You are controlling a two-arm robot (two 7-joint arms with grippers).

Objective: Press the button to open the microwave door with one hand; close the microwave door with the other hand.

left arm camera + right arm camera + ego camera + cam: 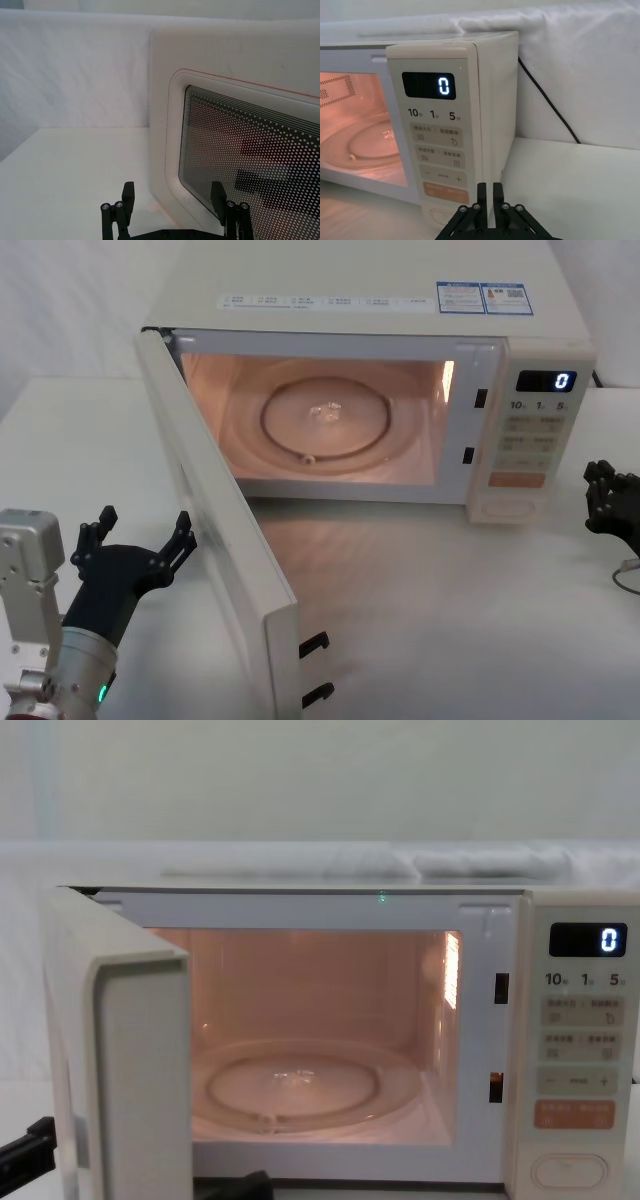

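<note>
The microwave door [225,530] stands swung wide open towards me, hinged on the left, and the lit cavity shows behind it. My left gripper [140,535] is open, just left of the door's outer face. In the left wrist view the door's dark dotted window [250,155] is close ahead of that gripper [173,195], and its right finger overlaps the window's edge. The oval cream button [510,507] sits at the bottom of the control panel [437,150]. My right gripper [600,495] hangs right of the panel, drawn back from the button [442,216], fingers [482,192] together and holding nothing.
A glass turntable [325,420] lies in the cavity. The display [445,86] reads 0. A black cable [550,102] runs down behind the microwave's right side, and a wire end [628,575] lies on the white table by the right gripper. Two latch hooks [313,645] stick out from the door's edge.
</note>
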